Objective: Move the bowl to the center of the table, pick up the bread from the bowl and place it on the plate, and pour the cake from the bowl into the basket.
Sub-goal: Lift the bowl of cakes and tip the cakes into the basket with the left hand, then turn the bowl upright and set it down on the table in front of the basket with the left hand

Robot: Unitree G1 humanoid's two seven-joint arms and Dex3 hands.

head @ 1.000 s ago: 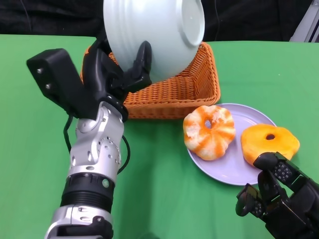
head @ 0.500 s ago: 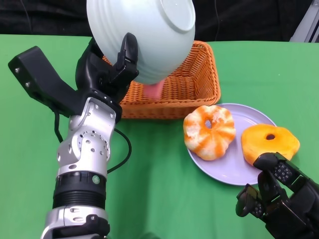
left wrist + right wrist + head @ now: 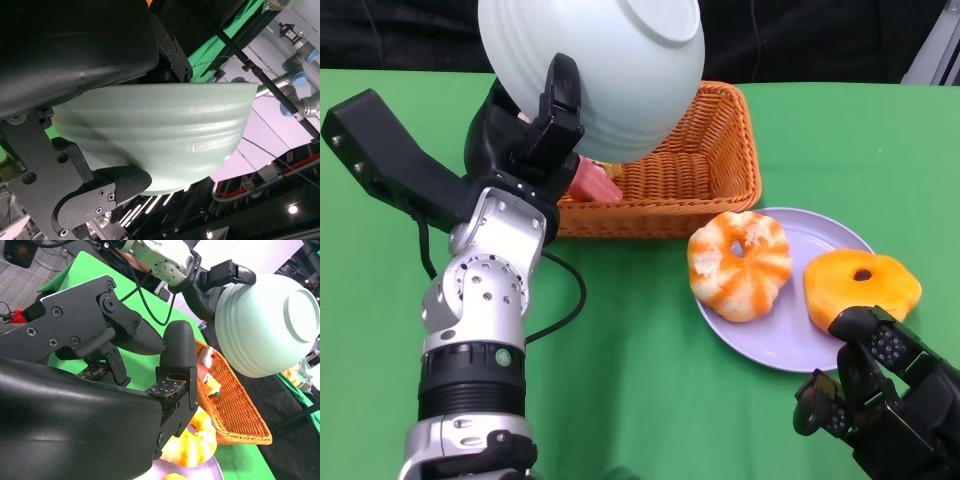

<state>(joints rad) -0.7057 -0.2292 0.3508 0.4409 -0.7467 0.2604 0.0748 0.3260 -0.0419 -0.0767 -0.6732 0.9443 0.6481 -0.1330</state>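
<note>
My left hand grips the pale green bowl by its rim and holds it tipped upside down over the wicker basket. The bowl also fills the left wrist view. A pink piece of cake lies at the basket's left end, just below the bowl; the right wrist view shows the cake inside the basket. On the lilac plate lie an orange-and-white bread ring and an orange ring. My right hand hangs near the plate's front right with fingers curled on nothing.
The green tabletop stretches in front of the basket and plate. My left forearm rises across the table's left side. A black backdrop runs behind the table's far edge.
My left hand has tilted the bowl further and shifted it left. The pink cake has dropped out of the bowl into the basket. The right hand has not moved.
</note>
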